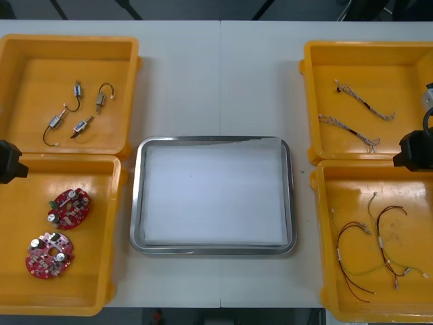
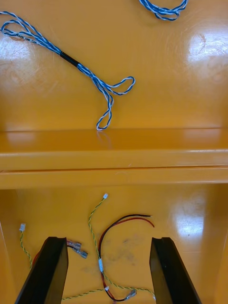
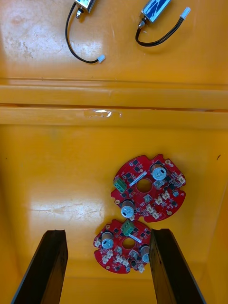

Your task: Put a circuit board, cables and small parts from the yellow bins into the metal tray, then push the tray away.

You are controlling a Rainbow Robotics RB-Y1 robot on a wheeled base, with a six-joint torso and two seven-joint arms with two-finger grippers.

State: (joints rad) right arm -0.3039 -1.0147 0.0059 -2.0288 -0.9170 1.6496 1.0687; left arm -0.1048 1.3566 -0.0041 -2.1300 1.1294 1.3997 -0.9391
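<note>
Nearest on the light table (image 1: pixel 203 81), the left gripper (image 3: pixel 107 232) hangs, jaws apart, over two red circuit boards (image 1: pixel 69 208), the right gripper (image 2: pixel 108 239) likewise over red and yellow cables (image 2: pixel 100 263). Midway sits the metal tray (image 1: pixel 213 249); far yellow bins (image 1: pixel 67 39) hold small metal parts (image 1: pixel 55 122) and twisted cables (image 2: pixel 70 58).

The table (image 1: pixel 183 81) is light and plain. A thin seam (image 1: pixel 220 74) runs down its middle. Beyond its far edge the room is dark.

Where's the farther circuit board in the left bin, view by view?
Front view: farther circuit board, left near bin, nearer the dividing rim.
Left wrist view: the board lies beyond the open left gripper's tips.
Right wrist view: faces the right bins and cables instead.
Shared landmark: that rim between the left bins.
</note>
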